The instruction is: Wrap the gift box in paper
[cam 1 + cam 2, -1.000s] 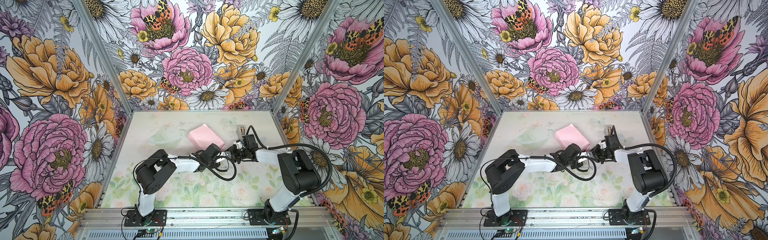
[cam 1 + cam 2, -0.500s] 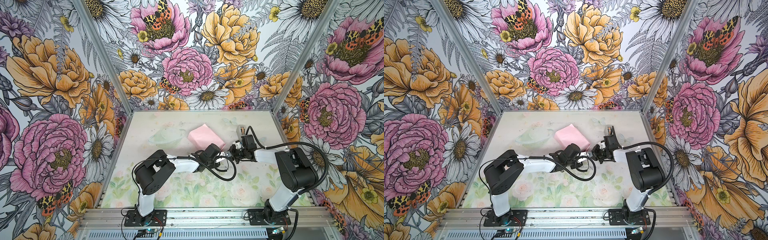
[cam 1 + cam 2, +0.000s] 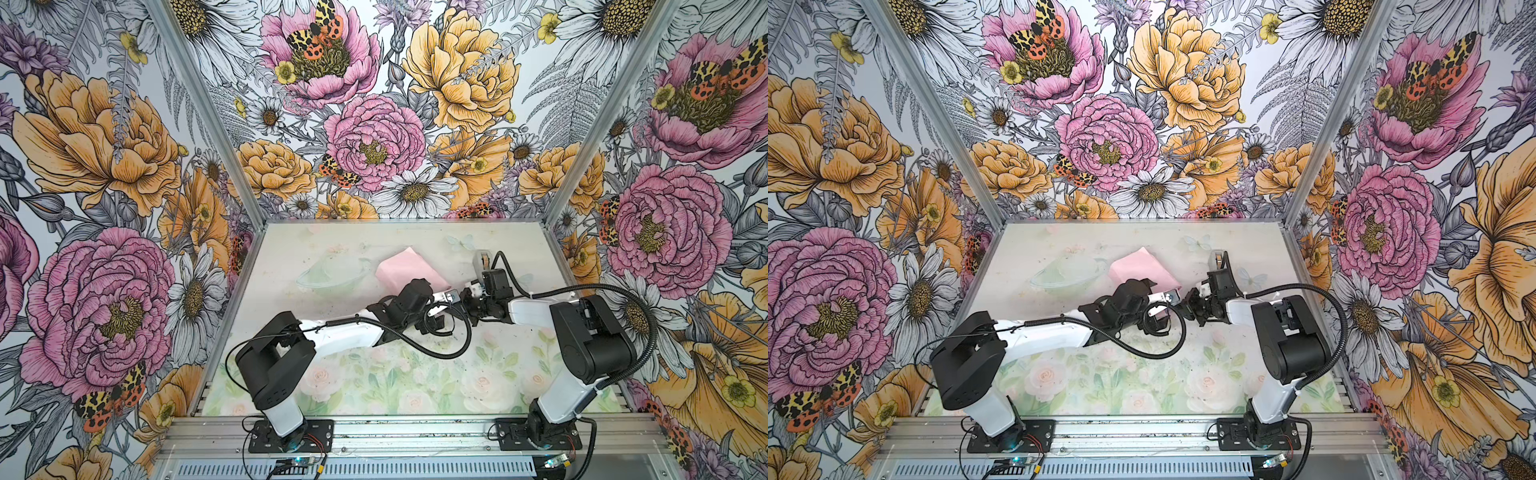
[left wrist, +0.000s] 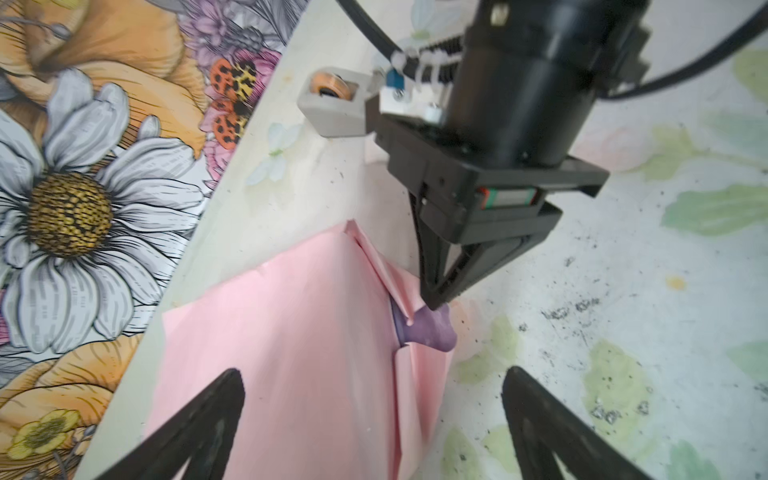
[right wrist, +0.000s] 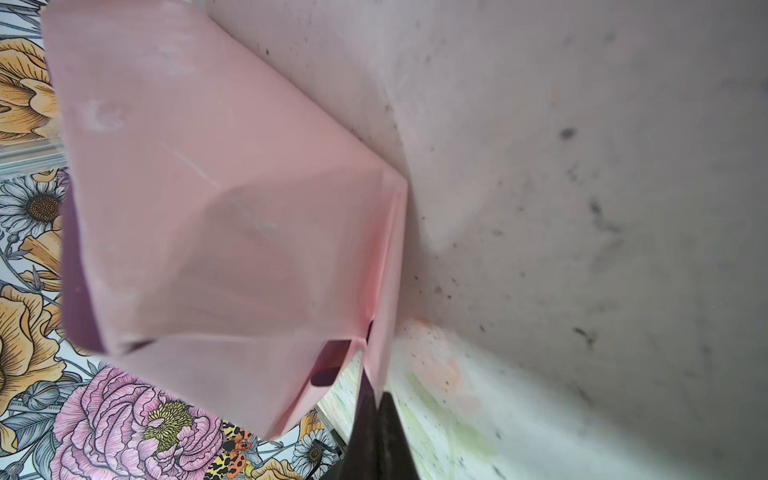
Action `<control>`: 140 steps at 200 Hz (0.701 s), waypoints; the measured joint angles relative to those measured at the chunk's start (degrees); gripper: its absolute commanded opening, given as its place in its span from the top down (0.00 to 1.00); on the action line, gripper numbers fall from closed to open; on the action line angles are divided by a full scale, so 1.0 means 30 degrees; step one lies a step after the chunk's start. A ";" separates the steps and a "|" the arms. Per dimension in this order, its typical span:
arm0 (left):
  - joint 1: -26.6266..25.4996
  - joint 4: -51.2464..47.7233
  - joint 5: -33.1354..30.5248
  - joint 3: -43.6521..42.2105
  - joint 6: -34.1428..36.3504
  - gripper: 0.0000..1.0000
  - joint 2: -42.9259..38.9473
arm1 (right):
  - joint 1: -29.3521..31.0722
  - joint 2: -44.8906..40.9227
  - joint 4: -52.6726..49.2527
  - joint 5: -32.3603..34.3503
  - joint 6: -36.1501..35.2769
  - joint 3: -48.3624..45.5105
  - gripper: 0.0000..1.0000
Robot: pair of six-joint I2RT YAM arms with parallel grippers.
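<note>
Paper (image 3: pixel 409 268), a creased sheet showing its pale pink face with lilac-purple on the reverse, lies folded into a blocky bundle on the pale floral-printed table surface (image 3: pixel 374 374), directly ahead of both end effectors. The small gift box is hidden in every view.

The left gripper (image 4: pixel 372 370), a pair of black tapered plastic fingers (image 4: pixel 212 415), is released and spread wide. Its fingers straddle the near end of the paper: one overlaps the pink face, and the other stands over bare table beside the folded edge. Whether either finger touches the sheet cannot be told, and it grips nothing.

The right gripper (image 4: pixel 434 301), black with the same tapered fingers, reaches in from opposite the left gripper. It is clenched tight on a lilac-purple corner of the paper, a small flap turned out of the pink folds. In the right wrist view its closed fingertips (image 5: pixel 388 432) pinch the thin edge of the sheet, with the bundle just ahead of them. A red and green strip (image 4: pixel 507 196) on its body is too blurred to read.

Behind the right gripper stands a grey block-shaped tape dispenser (image 4: pixel 332 102) with an orange-cored roll, apart from the paper.
</note>
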 measured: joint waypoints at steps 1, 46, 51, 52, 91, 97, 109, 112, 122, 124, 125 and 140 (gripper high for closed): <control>0.0000 0.0022 -0.0022 0.0000 0.0000 0.01 -0.0058 | 0.0000 0.0000 0.0000 0.0000 0.0000 -0.0007 1.00; 0.0233 0.0036 -0.0219 0.0007 0.0801 0.01 0.1078 | 0.0000 0.0000 0.0000 0.0044 0.0000 0.0000 1.00; 0.0233 -0.0036 -0.0219 0.0015 0.0889 0.01 0.1377 | 0.0000 0.0000 -0.0007 0.0051 0.0000 0.0000 1.00; 0.0233 -0.0051 -0.0219 0.0015 0.0911 0.01 0.1413 | 0.0000 0.0000 0.0000 0.0051 0.0000 -0.0007 1.00; 0.0226 -0.0554 -0.0182 0.0095 0.1137 0.01 0.2754 | 0.0000 -0.0007 0.0000 0.0131 0.0000 0.0000 1.00; 0.0226 -0.0590 -0.0168 0.0102 0.1144 0.01 0.2761 | 0.0000 -0.0007 0.0000 0.0168 0.0007 0.0000 1.00; 0.0226 -0.0583 -0.0168 0.0138 0.1166 0.01 0.2761 | 0.0007 -0.0007 -0.0007 0.0226 0.0066 0.0000 1.00; 0.0226 -0.0576 -0.0175 0.0160 0.1180 0.01 0.2761 | 0.0051 -0.0007 0.0000 0.0262 0.0073 0.0000 1.00; 0.0226 -0.0576 -0.0219 0.0219 0.1297 0.01 0.2798 | 0.0087 -0.0007 -0.0007 0.0350 0.0153 0.0036 1.00; 0.0226 -0.0554 -0.0226 0.0219 0.1297 0.01 0.2805 | 0.0087 -0.0007 0.0000 0.0357 0.0189 0.0036 1.00; 0.0226 -0.0546 -0.0226 0.0226 0.1297 0.01 0.2805 | 0.0087 -0.0007 0.0000 0.0372 0.0204 0.0044 1.00; 0.0226 -0.0415 -0.0554 0.0226 0.1450 0.01 0.2863 | 0.0153 -0.0007 0.0007 0.0430 0.0291 0.0087 1.00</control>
